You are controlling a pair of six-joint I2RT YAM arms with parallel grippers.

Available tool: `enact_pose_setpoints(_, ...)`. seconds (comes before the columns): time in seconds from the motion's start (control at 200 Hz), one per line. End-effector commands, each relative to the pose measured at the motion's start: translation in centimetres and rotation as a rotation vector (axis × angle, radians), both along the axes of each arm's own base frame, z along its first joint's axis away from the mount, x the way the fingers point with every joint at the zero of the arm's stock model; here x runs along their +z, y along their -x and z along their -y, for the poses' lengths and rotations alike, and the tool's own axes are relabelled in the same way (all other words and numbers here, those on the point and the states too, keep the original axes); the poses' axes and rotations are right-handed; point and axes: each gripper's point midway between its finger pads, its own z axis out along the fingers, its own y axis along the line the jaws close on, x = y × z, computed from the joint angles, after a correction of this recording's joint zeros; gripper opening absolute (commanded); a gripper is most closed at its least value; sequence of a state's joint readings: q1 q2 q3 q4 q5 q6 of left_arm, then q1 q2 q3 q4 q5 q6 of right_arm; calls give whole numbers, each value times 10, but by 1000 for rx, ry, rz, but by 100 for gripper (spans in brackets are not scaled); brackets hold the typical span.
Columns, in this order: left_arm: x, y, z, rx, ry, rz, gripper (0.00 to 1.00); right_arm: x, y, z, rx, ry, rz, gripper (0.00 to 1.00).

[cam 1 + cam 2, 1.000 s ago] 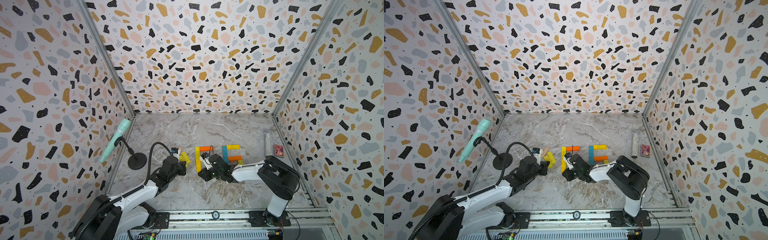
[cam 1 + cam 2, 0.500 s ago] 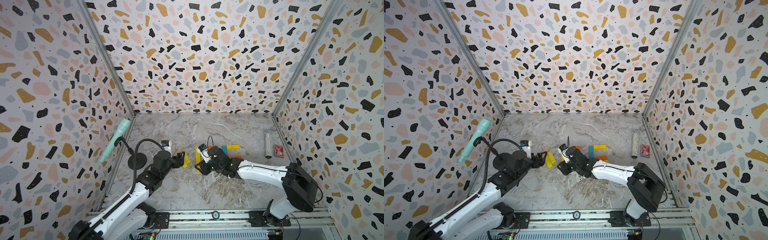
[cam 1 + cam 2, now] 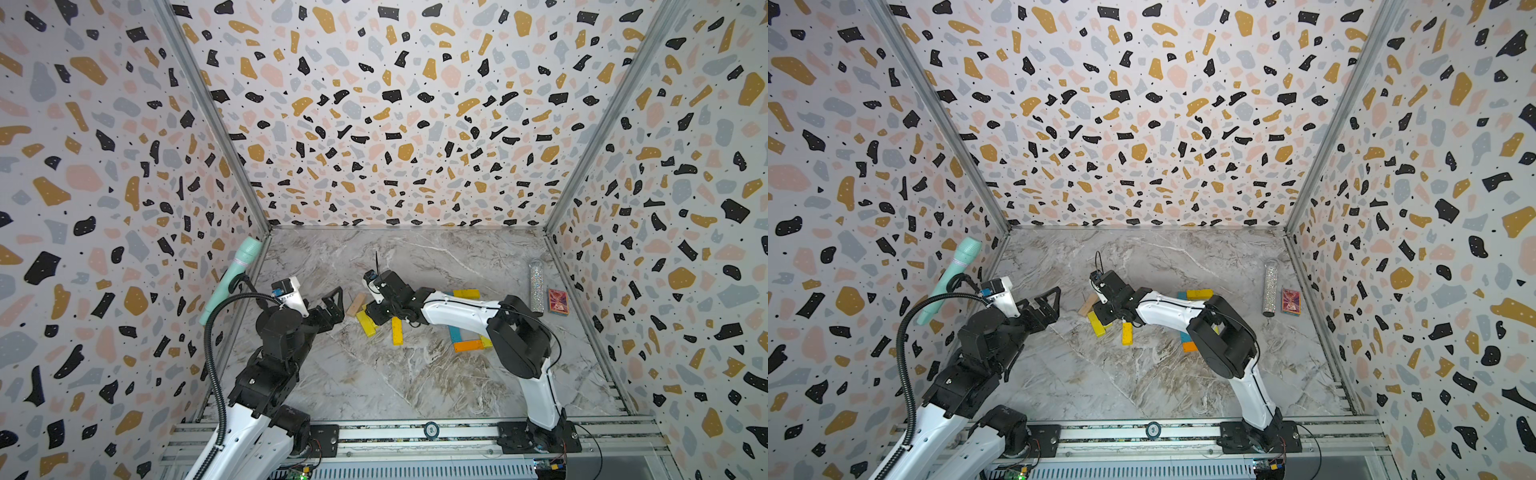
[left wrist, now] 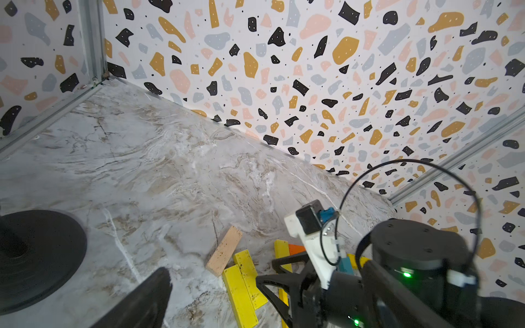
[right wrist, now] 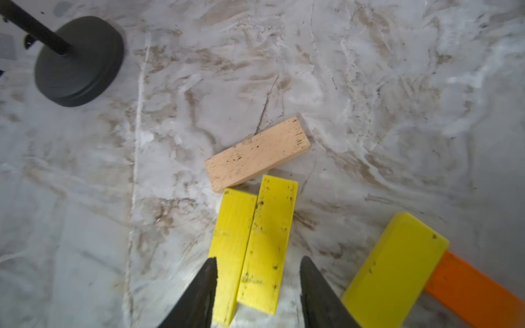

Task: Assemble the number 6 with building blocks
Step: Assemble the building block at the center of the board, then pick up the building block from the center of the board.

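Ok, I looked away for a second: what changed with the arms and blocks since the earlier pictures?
The left gripper opened and drew back from the yellow blocks toward its own side. The right gripper reached across to them, opened wider, and now straddles the pair next to the beige block. The glitter tube and red card box stayed put.

From up top, my white right arm (image 3: 457, 313) sprawls over the painted wooden planks, so the teal blue plank (image 3: 454, 332) only peeks out and I can't tell how that bunch joins up. On the right wrist cam, one finger (image 5: 203, 286) of my right hand (image 5: 257, 269) covers a near corner of the two yellow planks (image 5: 267, 241). The orange plank (image 5: 468, 292) is chopped off by the edge. On the left wrist cam, just two blurry fingers (image 4: 139, 301) of my left hand (image 3: 333, 309) show. The black round stand base (image 4: 37, 255) is clipped too. The print on the red card box (image 3: 557, 300) is too tiny to read.
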State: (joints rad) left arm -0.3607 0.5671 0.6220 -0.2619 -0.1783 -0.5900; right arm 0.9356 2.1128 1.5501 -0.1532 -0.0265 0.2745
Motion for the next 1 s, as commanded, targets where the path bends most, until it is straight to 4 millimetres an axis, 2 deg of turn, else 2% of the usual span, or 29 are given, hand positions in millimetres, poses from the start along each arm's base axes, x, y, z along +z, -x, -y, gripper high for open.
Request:
enact_pose_setpoints(0.0, -9, 4, 5, -37, 3, -52, 100, 22, -20, -6, -48, 16, 64, 49)
enact_pose_setpoints(0.17, -21, 11, 8, -60, 23, -68, 99, 1, -25, -19, -43, 60, 44, 46)
enact_pose_setpoints(0.4, -19, 19, 6, -64, 37, -46, 99, -31, -33, -22, -71, 120, 21, 44)
enact_pose_setpoints(0.586, -18, 21, 8, -80, 30, -48, 99, -51, -30, -20, -74, 175, -7, 44)
enact_pose_setpoints(0.701, -18, 22, 8, -83, 33, -42, 99, -55, -28, -13, -79, 195, -27, 44)
enact_pose_setpoints(0.891, -27, 21, 11, -93, 32, -61, 99, -52, -13, -22, -33, 175, -65, 43)
enact_pose_setpoints(0.996, -29, 20, 10, -88, 30, -61, 99, -50, -6, -27, -22, 180, -58, 38)
